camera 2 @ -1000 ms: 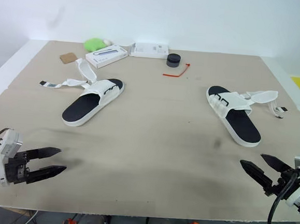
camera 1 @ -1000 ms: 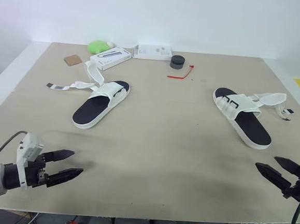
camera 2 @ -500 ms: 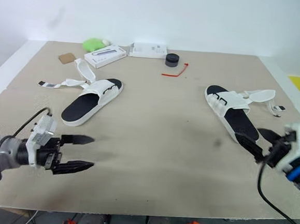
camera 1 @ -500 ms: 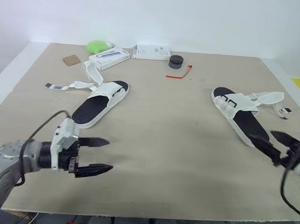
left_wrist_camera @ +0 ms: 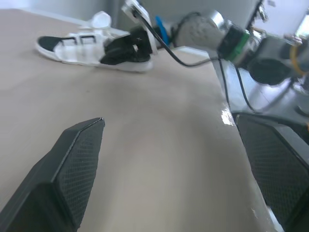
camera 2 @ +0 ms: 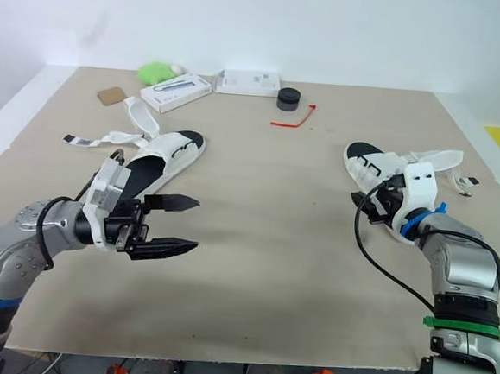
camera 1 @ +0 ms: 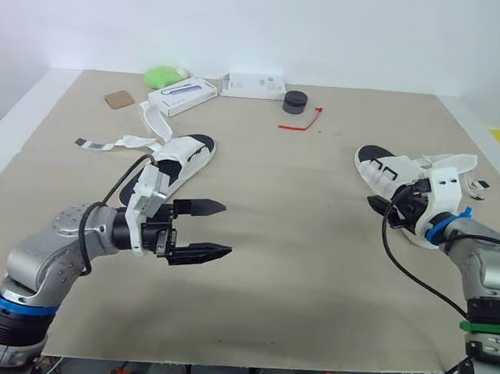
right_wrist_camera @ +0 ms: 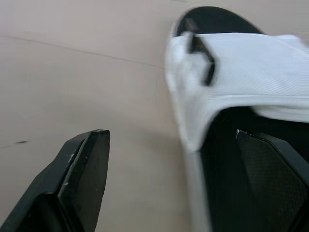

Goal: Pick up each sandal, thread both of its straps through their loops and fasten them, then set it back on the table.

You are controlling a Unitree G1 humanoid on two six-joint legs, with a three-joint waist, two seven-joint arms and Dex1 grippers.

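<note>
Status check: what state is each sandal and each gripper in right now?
Left sandal: flat on table, straps loose, unthreaded.
Right sandal: flat on table, straps loose, unthreaded.
Left gripper: open, holding nothing.
Right gripper: open, astride the Right sandal's edge.

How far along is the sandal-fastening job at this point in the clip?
Done: nothing. The left sandal and right sandal lie on the table with straps loose, unthreaded. In hand: the right gripper, open, straddles the right sandal's edge; the left gripper hovers open beside the left sandal. Left: lifting, threading, fastening and setting down both.
</note>
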